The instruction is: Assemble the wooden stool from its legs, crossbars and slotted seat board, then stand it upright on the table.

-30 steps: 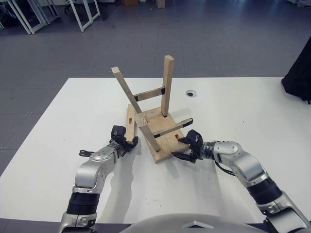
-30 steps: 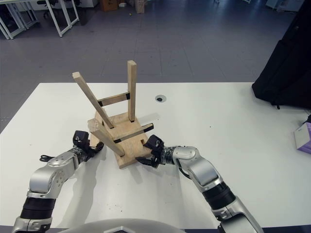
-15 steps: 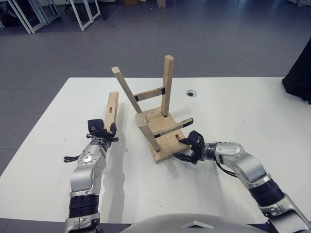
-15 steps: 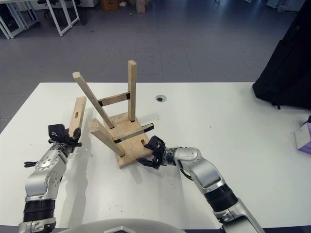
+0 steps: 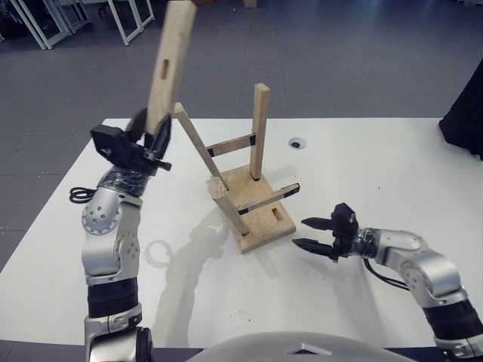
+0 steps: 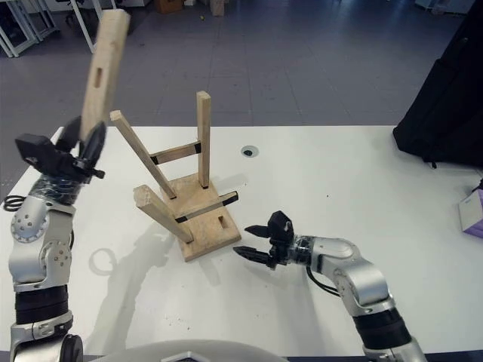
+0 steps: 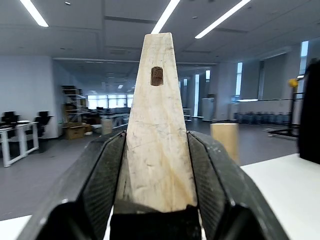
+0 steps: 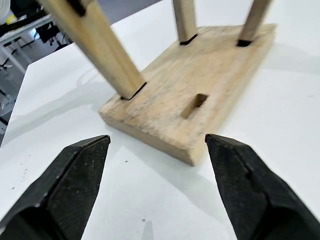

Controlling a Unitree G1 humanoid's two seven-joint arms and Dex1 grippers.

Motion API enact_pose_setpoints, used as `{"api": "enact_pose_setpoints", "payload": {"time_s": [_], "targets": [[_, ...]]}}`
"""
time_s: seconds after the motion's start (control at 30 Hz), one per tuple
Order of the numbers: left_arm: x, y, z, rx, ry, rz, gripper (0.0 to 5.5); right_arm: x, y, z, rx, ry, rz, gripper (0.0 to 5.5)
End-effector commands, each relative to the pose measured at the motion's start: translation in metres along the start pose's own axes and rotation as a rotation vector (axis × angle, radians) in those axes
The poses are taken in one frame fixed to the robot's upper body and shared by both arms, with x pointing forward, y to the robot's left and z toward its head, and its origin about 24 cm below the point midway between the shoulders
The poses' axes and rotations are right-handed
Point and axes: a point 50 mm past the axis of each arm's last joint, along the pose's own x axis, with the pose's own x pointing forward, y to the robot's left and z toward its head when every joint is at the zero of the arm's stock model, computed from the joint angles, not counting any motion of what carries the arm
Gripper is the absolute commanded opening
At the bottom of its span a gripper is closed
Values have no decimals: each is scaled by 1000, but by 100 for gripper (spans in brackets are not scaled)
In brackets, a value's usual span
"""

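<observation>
The slotted seat board (image 5: 256, 210) lies flat on the white table (image 5: 362, 173) with three wooden legs (image 5: 259, 132) standing in it, joined by crossbars (image 5: 230, 146). One empty slot (image 8: 194, 105) shows near the board's front edge. My left gripper (image 5: 149, 142) is raised high at the table's left and is shut on a fourth wooden leg (image 5: 169, 64), held pointing forward and tilted somewhat up; its mortise hole (image 7: 157, 76) faces the wrist camera. My right gripper (image 5: 308, 234) hovers low over the table just right of the board's front corner, open, with nothing between its fingers (image 8: 75, 185).
A small round hole (image 5: 296, 144) is set in the table behind the stool. A black cable (image 5: 78, 194) trails by the left arm. A dark bag (image 6: 445, 98) stands off the table's right side. Metal frames (image 5: 128, 19) stand on the floor far behind.
My left gripper has lifted the loose leg from the table up high and tilted its far end somewhat up. My right gripper has let go of the board's corner and drawn back to the right.
</observation>
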Motion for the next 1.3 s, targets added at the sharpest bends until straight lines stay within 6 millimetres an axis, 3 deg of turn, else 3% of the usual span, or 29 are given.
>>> {"api": "enact_pose_setpoints", "payload": {"time_s": [0.03, 0.17, 0.23, 0.33, 0.53, 0.63, 0.77, 0.87, 1.3], "targets": [[9, -12, 32, -91, -97, -215, 203, -14, -3, 36, 19, -178, 52, 351], [14, -24, 39, -234, -60, -436, 203, -18, 7, 72, 101, -437, 169, 351], [11, -33, 54, -319, -60, -593, 203, -10, 19, 84, 125, -516, 255, 351], [-1, -47, 74, -373, -59, -763, 202, -7, 35, 93, 148, -584, 333, 351], [-16, -72, 107, -413, -93, -918, 202, -16, 49, 94, 173, -631, 365, 351], [-25, -87, 98, -555, -7, -931, 202, -18, 63, 86, 158, -565, 402, 351], [-40, -104, 64, -707, 173, -859, 202, -19, 74, 69, 140, -446, 431, 351], [-49, -113, 51, -769, 229, -835, 202, -18, 76, 63, 123, -405, 430, 351], [-76, -105, 9, -841, 323, -767, 202, -18, 65, 76, 407, -613, 474, 351]]}}
